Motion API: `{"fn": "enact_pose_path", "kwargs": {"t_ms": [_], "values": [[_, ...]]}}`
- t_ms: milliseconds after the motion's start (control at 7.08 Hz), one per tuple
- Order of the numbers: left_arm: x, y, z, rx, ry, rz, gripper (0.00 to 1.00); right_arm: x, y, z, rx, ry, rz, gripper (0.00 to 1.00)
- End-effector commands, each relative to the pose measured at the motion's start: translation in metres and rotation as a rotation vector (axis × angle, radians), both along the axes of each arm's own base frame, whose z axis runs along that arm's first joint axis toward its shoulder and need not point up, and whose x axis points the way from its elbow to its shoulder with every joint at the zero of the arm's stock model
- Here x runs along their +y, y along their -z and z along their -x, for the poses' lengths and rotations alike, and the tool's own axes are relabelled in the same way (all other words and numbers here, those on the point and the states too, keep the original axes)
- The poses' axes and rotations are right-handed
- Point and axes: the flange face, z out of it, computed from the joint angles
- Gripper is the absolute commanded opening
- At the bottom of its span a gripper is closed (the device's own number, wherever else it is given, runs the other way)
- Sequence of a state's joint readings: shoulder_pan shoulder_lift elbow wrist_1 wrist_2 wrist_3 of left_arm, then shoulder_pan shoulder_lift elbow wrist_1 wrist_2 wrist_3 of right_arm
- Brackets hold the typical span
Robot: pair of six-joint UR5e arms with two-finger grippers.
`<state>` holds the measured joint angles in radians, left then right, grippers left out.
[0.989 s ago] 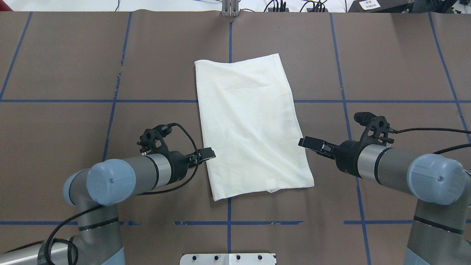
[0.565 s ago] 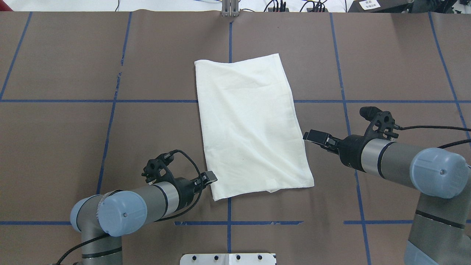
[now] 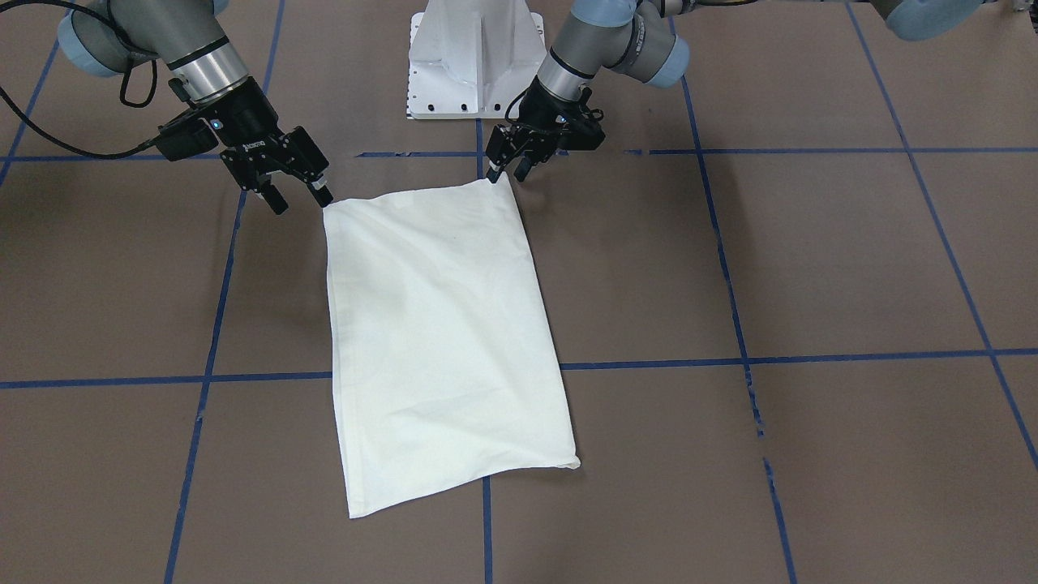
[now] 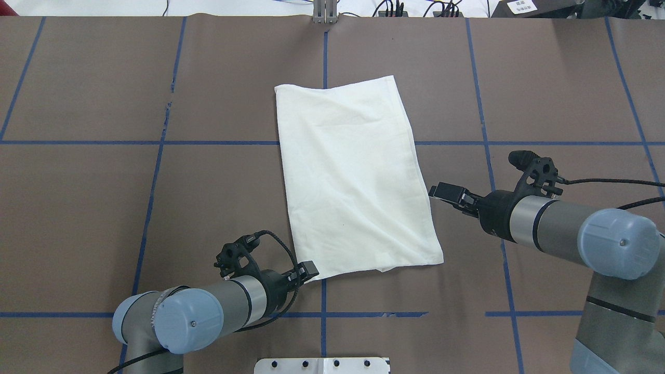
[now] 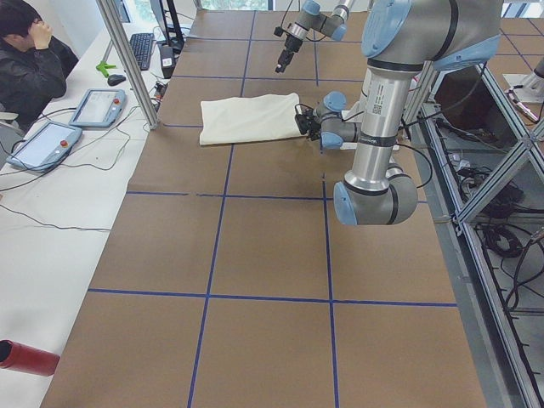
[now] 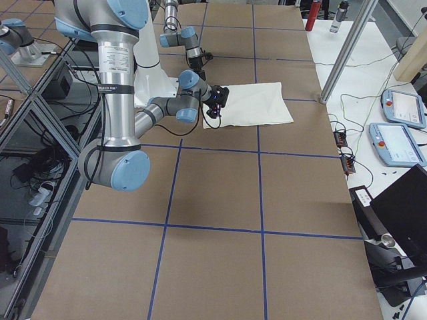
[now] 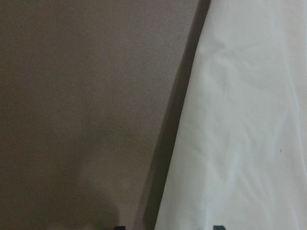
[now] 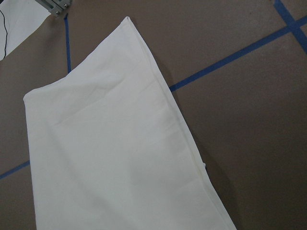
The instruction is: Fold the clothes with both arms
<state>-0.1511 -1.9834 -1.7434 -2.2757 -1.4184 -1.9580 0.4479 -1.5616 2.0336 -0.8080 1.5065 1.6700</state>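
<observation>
The left claw and right claw, both spread and empty, are positioned at the upper corners of the cloth, presumably for pinching.

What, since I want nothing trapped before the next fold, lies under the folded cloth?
Only the brown table cover and blue tape lines visibly run beneath the cloth. It lies flat, but anything thin under it is covered.

A robotics lab: brown table gridded with blue tape, aluminium framing, teach pendants alongside.
</observation>
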Motion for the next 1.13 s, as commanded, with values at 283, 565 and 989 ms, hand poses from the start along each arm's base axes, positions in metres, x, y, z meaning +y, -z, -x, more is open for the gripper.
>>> {"fn": "enact_pose_path", "kwargs": {"t_ms": [283, 565, 989], "values": [[0.0018, 0.0051, -0.0037, 0.006, -0.003, 0.0, 0.61, -0.0005, -0.0011, 0.0003, 0.002, -0.003, 0.0, 1.0], [0.0017, 0.0061, -0.0039, 0.007, -0.003, -0.002, 0.61, -0.0007, -0.0011, 0.0002, 0.002, -0.005, 0.0, 1.0], [-0.0046, 0.0047, -0.0023, 0.004, 0.013, -0.004, 0.59, -0.0008, -0.0001, 0.0004, -0.001, -0.005, -0.002, 1.0]]}}
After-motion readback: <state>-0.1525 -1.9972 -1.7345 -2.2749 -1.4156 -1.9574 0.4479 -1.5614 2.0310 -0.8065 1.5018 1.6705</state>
